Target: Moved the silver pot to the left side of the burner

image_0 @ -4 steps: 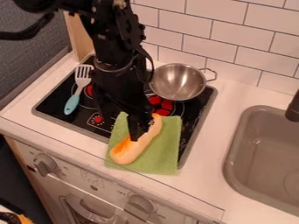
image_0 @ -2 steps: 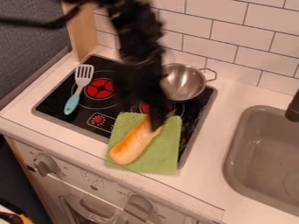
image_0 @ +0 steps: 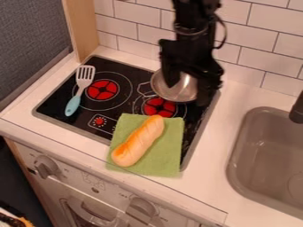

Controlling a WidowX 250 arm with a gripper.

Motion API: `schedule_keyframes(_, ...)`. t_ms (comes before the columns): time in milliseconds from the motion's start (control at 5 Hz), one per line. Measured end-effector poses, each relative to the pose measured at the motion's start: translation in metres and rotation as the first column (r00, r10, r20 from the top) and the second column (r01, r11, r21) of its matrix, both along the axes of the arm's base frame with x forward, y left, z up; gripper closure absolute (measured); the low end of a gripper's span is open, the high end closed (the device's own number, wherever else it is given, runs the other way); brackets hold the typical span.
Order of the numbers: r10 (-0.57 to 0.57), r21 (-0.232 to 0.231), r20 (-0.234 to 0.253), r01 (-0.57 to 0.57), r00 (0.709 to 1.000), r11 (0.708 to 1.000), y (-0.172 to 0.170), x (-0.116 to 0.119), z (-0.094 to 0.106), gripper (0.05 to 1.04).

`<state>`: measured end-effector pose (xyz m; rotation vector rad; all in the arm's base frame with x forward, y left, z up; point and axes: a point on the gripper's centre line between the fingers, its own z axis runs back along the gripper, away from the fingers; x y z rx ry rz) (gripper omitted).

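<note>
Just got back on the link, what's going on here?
The black two-finger gripper is at the round silver metal pot, its fingers apart, one over the bowl, the other by its right side. The pot sits behind the right red burner, not yet left of it. An orange-tan bread loaf lies on a green cloth.

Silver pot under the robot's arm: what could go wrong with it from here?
The open gripper straddles one side of the silver pot, so an off-centre grip might tip or shove it. If carried left too low, the pot could knock the slotted spatula lying on the left of the stovetop. Drifting toward the front, it might bump the bread on the green towel.
</note>
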<state>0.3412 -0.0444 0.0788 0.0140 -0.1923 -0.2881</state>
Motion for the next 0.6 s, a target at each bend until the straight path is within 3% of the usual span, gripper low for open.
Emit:
schedule_keyframes(200, 0.002, 0.045, -0.061, 0.001, 0.998, 0.999, 0.002, 0.016, -0.032, 0.083)
schedule_keyframes(400, -0.006, 0.061, -0.111, 0.013, 0.994, 0.998, 0.002, 0.022, -0.063, 0.084)
schedule_keyframes(600, 0.011, 0.054, -0.105, -0.005, 0.994, 0.999, 0.006, 0.026, -0.069, 0.152)
